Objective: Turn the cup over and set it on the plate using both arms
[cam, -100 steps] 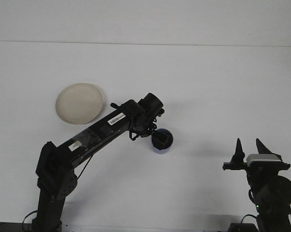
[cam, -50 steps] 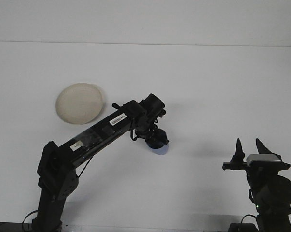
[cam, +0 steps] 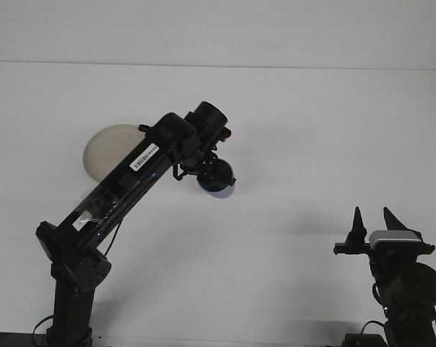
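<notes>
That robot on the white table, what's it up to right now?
The left arm's gripper holds a small blue cup up off the white table. A pale round plate lies behind the arm, partly hidden by it, and has nothing visible on it. The right gripper sits idle at the lower right, jaws open and pointing forward. The cup is not on the plate yet.

Cream plate, blue cup, black arms, white table.

Matt cream plate, smooth white table
</notes>
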### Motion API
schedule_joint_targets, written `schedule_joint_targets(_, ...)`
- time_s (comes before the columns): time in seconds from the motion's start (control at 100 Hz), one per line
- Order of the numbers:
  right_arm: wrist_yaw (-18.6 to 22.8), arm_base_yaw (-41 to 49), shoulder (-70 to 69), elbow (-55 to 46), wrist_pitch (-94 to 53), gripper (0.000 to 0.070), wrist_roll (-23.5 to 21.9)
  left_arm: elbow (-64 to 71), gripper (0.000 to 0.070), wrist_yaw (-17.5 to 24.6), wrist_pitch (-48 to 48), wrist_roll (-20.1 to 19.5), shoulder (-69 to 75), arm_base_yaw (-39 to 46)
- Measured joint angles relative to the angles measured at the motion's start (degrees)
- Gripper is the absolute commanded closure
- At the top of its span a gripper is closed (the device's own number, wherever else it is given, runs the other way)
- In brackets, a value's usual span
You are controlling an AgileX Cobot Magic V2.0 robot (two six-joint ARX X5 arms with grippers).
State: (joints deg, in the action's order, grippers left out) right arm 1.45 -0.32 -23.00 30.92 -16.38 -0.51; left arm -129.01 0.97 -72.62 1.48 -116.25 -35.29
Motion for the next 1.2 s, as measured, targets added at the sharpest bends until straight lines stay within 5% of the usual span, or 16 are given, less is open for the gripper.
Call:
schedule_joint_targets(0.66, 0.0, 0.0, 0.0, 0.0, -0.7, 0.0312, 0.0, -1.9, 0.069, -3.8, 2.0, 0.2, 0.8, 33.1)
schedule_joint_targets(1.2, 0.0, 0.0, 0.0, 0.0, -0.6, 0.0312, 0.0, -1.9, 0.069, -3.8, 1.2, 1.5, -9.8, 36.2)
